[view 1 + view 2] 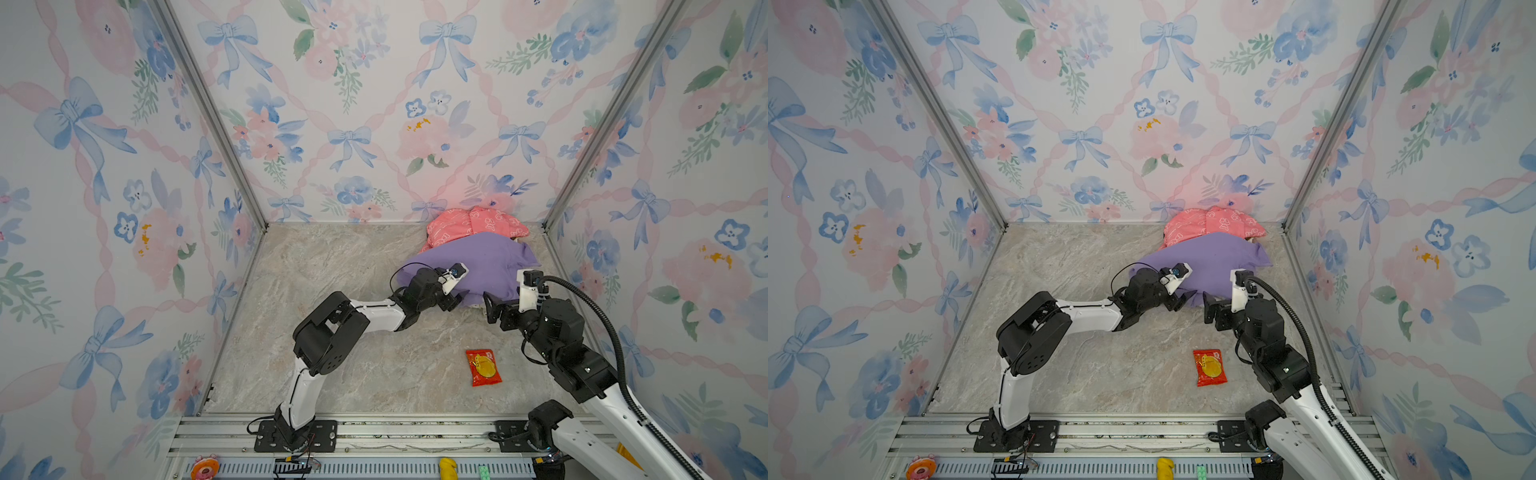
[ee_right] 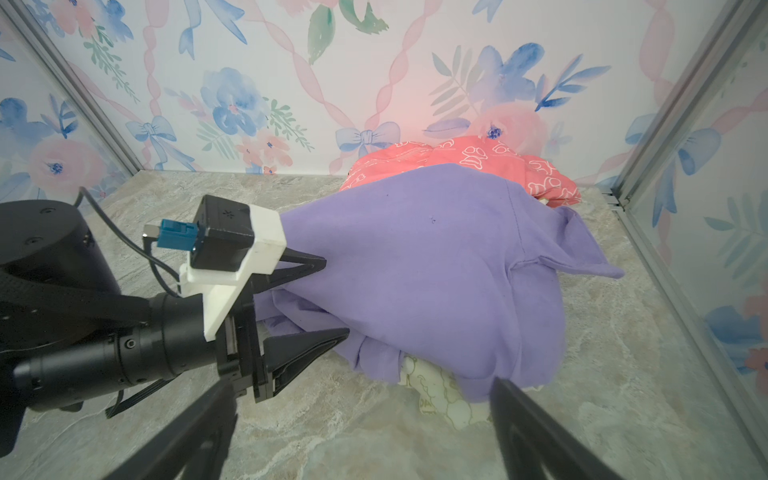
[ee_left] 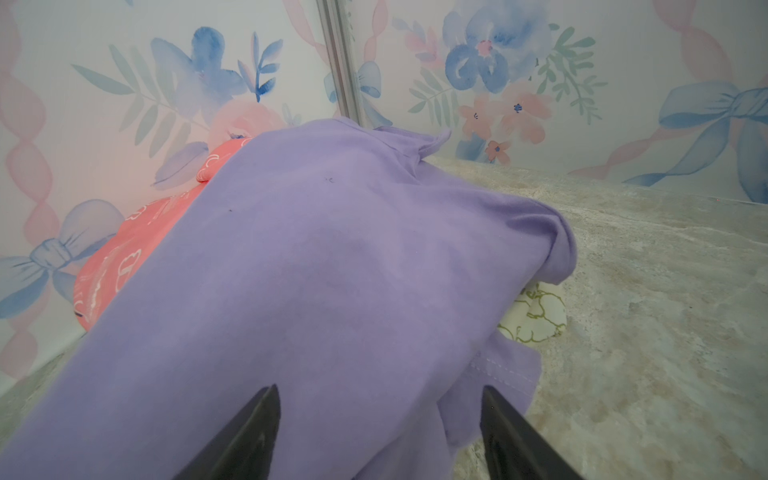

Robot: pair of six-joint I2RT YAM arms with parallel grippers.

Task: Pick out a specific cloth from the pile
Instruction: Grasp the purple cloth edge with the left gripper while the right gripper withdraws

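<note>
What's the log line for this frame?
left gripper: open, jaws straddling purple cloth fold | right gripper: open, near cream cloth | purple cloth: draped over pink cloth, cream cloth

Both top views look down from high in front; wrist cameras face the pile (image 2: 457, 166) closely, sharing the cloth (image 3: 332, 270).

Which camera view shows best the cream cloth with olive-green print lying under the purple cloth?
The right wrist view: the cream soft cloth with olive-green print pokes out widest from under the plain lavender-purple cloth, print lines visible. The left wrist view shows a smaller patch of it. Both top views show almost nothing of it.
</note>
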